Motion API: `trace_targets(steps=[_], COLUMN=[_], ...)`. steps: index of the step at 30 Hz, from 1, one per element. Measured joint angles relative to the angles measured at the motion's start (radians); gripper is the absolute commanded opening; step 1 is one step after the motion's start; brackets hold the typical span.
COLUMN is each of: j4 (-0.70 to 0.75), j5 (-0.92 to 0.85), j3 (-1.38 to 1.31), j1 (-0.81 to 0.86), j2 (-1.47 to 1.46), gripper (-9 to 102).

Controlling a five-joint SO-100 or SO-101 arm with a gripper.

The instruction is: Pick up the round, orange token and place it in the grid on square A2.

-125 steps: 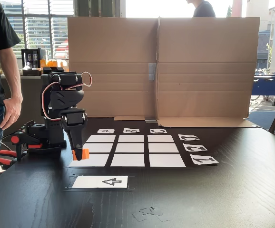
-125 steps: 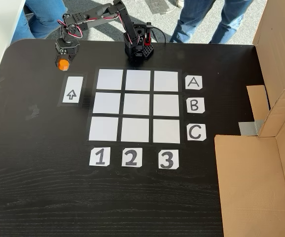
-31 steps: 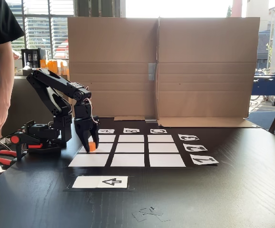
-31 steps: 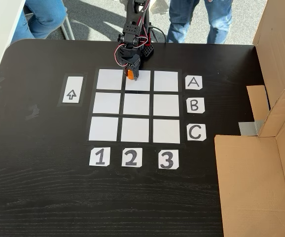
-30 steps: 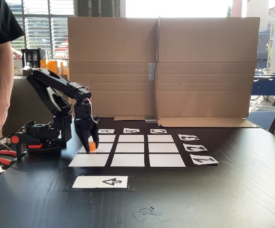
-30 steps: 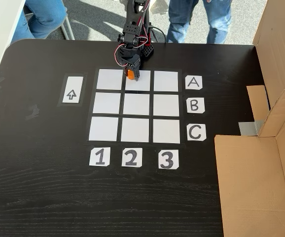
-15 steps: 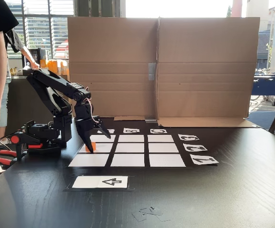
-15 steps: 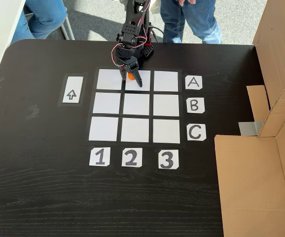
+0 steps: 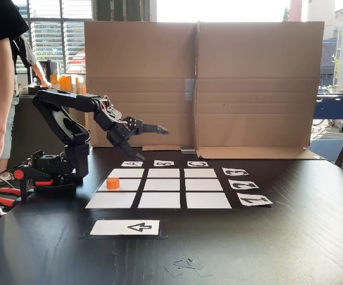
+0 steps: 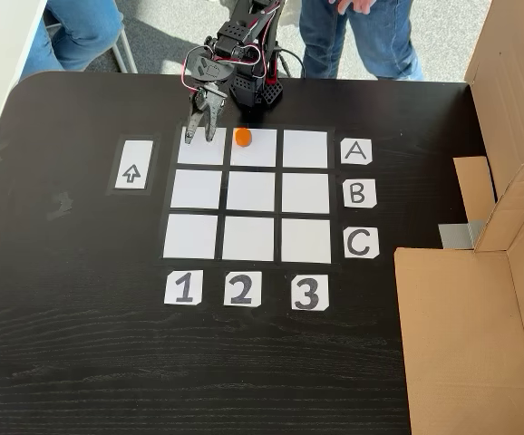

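Jaws wide and empty, gripper [image 9: 149, 142] raised clear above the grid [image 10: 251, 227]. Token [image 10: 242, 137] sits on square A2 [image 10: 260, 155], near its edge toward the arm base. Placement looks done; only retreat left.

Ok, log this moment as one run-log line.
small orange plastic token: resting on white paper square A2 | gripper: open, raised, off token | grid: other cells bare
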Motion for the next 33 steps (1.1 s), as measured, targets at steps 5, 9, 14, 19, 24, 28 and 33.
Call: trace_targets(steps=[5,9,14,19,24,28,33], j4=[-0.061,-0.107,-0.132,-0.16,-0.167,-0.167,-0.141], j5=[0.061,0.161,0.348,0.472,0.528,0.574,0.64], j3=[-0.012,-0.017,-0.083,-0.089,-0.049,0.026,0.156], j1=[0.095,0.199,0.333,0.492,0.597,0.696,0.802], j2=[0.083,0.135,0.17,0.242,0.322,0.397,0.514], gripper=[49,49,40,23,4,-1,-1])
